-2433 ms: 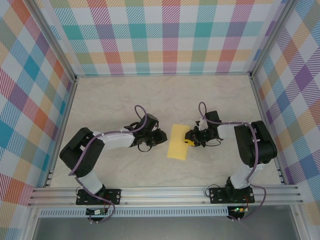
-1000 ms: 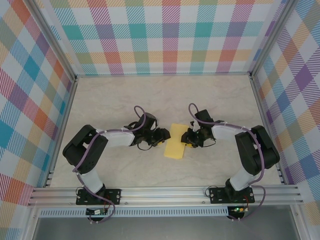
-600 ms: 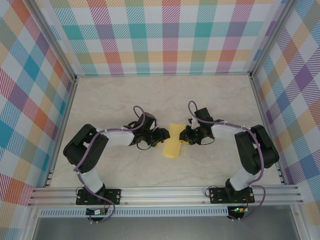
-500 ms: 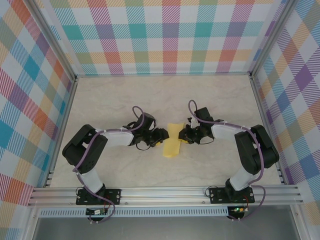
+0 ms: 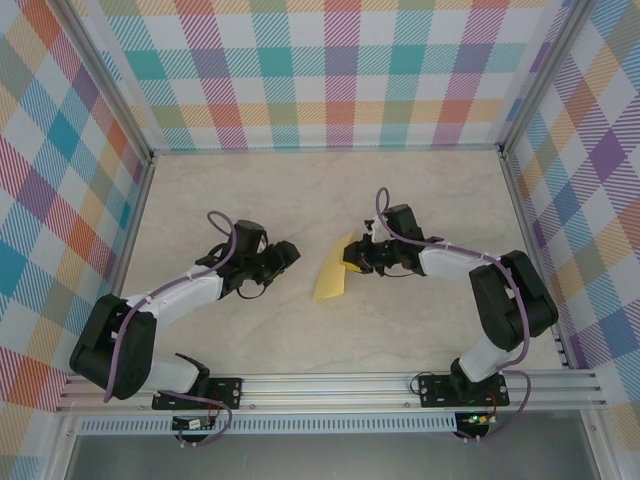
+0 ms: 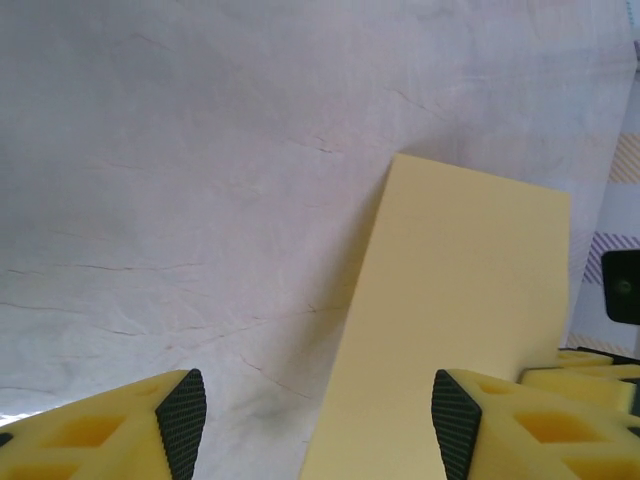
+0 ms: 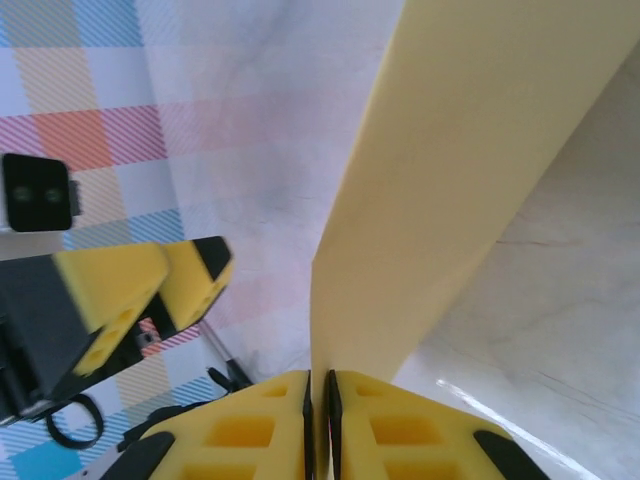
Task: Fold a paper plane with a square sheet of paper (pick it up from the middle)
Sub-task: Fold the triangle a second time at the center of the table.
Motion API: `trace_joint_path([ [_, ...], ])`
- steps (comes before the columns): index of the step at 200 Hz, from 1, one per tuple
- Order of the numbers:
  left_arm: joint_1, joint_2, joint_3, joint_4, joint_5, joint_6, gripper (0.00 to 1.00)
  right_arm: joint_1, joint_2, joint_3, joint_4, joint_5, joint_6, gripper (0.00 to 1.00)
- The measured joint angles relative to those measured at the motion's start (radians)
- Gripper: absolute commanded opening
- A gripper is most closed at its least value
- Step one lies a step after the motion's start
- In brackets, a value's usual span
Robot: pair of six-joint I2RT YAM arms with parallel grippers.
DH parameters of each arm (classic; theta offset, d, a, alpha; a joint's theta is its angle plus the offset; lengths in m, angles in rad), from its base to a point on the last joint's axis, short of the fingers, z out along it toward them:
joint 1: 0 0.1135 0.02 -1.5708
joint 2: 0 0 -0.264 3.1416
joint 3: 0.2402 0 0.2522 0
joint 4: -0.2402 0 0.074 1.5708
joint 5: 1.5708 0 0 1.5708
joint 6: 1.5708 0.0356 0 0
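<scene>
The yellow square sheet of paper [image 5: 332, 274] stands tilted off the table near its middle, one edge pinched. My right gripper [image 5: 353, 258] is shut on that edge; in the right wrist view the paper [image 7: 480, 160] rises out from between the closed pads of the right gripper [image 7: 319, 420]. My left gripper [image 5: 289, 253] hangs open to the left of the sheet, apart from it. In the left wrist view the paper [image 6: 450, 330] leans ahead of the open left gripper [image 6: 318, 424], nothing between the fingertips [image 6: 183, 418].
Pale marble tabletop [image 5: 300, 200] lies all around, enclosed by checked walls [image 5: 330, 80] and an aluminium rail [image 5: 330, 385] at the near edge. The left gripper's yellow finger [image 7: 150, 290] shows in the right wrist view, to the left of the sheet.
The right gripper lifted the sheet's edge, tipping it up and carrying it left. The left gripper opened wider and drew back to the left, away from the paper.
</scene>
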Motion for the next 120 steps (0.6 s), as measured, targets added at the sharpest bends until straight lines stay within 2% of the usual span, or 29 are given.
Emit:
trace_joint_path([
  [75, 0.030, -0.021, -0.031, -0.026, 0.026, 0.000, 0.67, 0.037, 0.004, 0.055, 0.087, -0.027, 0.052, 0.16],
  [120, 0.034, -0.051, -0.036, -0.027, 0.026, -0.001, 0.69, 0.088, 0.003, 0.048, 0.061, 0.045, 0.048, 0.16],
])
